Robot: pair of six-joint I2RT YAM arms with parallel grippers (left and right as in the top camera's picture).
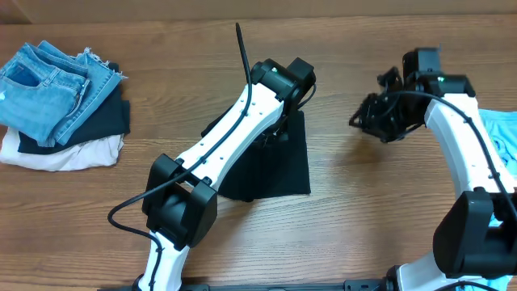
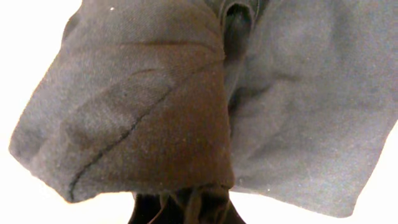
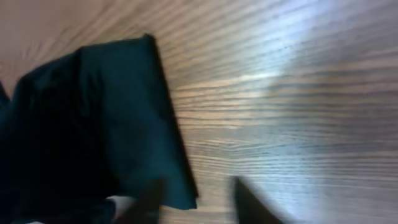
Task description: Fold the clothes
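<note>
Judged mid-fold: black garment point(image 1: 275, 166) held up over centre of table point(image 1: 363, 210), partly doubled. At its far edge, left gripper point(image 1: 281, 121) buried in cloth; clamped on it. Near its right edge, right gripper point(image 3: 196, 196) partly open, holding nothing. Next move: bring right gripper and garment together, so it can take hold. No containers in view. At far left, folded pile point(image 1: 60, 105); at right edge, pale blue garment point(image 1: 502, 133).

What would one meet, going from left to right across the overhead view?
A pile of folded clothes → black garment → right gripper → light blue cloth at the right edge.
</note>
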